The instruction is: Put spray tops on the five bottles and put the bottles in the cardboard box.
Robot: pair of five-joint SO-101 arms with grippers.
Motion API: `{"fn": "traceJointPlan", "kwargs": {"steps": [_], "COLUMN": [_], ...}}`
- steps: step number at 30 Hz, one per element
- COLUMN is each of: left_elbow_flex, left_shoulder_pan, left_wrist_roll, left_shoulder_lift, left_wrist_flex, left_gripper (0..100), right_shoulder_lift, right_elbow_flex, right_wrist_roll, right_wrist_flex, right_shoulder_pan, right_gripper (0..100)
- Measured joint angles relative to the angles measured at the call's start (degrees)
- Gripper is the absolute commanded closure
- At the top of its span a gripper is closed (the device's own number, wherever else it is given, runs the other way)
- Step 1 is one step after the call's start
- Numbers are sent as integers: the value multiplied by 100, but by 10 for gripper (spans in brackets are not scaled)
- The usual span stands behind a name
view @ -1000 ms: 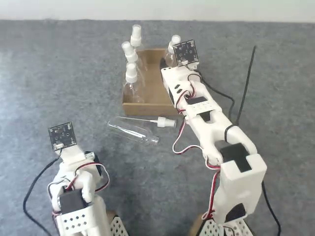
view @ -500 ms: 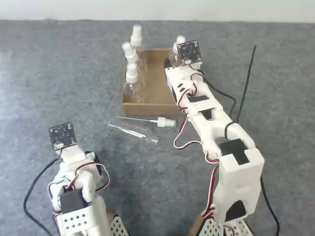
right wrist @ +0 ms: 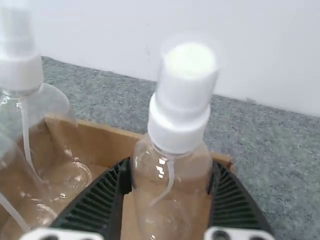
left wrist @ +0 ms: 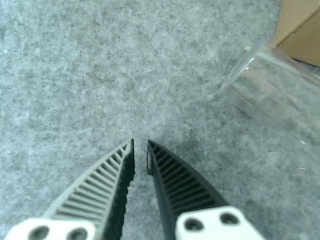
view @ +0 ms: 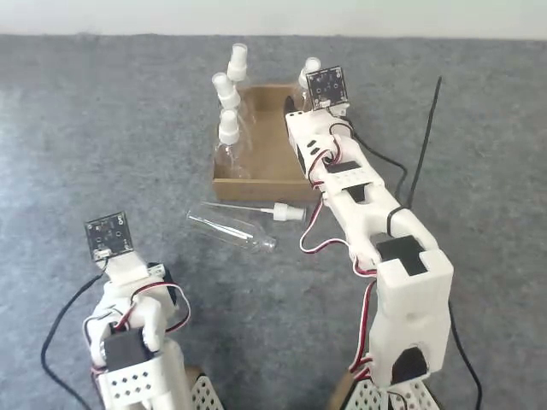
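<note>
A capped bottle [right wrist: 175, 150] is pinched upright in the jaws of the right gripper [right wrist: 167, 190] at the far right corner of the box [view: 256, 189]. Three other bottles [view: 229, 137] with tops are stood along the box's left side. An uncapped bottle [view: 232, 228] is laid on the bench [view: 102, 137] just before the box, a loose spray top [view: 289, 213] beside it. The left gripper [left wrist: 140, 145] is held low over the bench near that bottle, jaws almost pressed together on nothing.
</note>
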Motion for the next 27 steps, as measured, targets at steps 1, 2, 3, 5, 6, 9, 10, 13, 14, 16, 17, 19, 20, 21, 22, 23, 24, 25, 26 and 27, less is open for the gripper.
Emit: {"fn": "traceJointPlan", "kwargs": {"steps": [1,2,3,5,6,9,10,13,14,16,17,19,20,21,22,23,24,25,26,27], "left_elbow_flex": [0,0,0,0,0,0,0,0,0,0,0,0,0,0,0,0,0,0,0,0], "left_shoulder_pan": [0,0,0,0,0,0,0,0,0,0,0,0,0,0,0,0,0,0,0,0], "left_wrist_roll": [0,0,0,0,0,0,0,0,0,0,0,0,0,0,0,0,0,0,0,0], "left_shoulder_lift": [0,0,0,0,0,0,0,0,0,0,0,0,0,0,0,0,0,0,0,0], "left_wrist_flex": [0,0,0,0,0,0,0,0,0,0,0,0,0,0,0,0,0,0,0,0], "left_gripper": [963,963,963,963,963,963,963,963,963,963,963,963,963,963,963,963,963,963,963,963], "right_shoulder_lift": [0,0,0,0,0,0,0,0,0,0,0,0,0,0,0,0,0,0,0,0], "right_elbow_flex": [0,0,0,0,0,0,0,0,0,0,0,0,0,0,0,0,0,0,0,0], "right_wrist_roll": [0,0,0,0,0,0,0,0,0,0,0,0,0,0,0,0,0,0,0,0], "right_wrist_flex": [0,0,0,0,0,0,0,0,0,0,0,0,0,0,0,0,0,0,0,0], "right_shoulder_pan": [0,0,0,0,0,0,0,0,0,0,0,9,9,9,9,9,9,9,9,9], "right_gripper": [874,874,874,874,874,858,836,760,745,738,738,736,735,735,735,734,734,734,734,734]}}
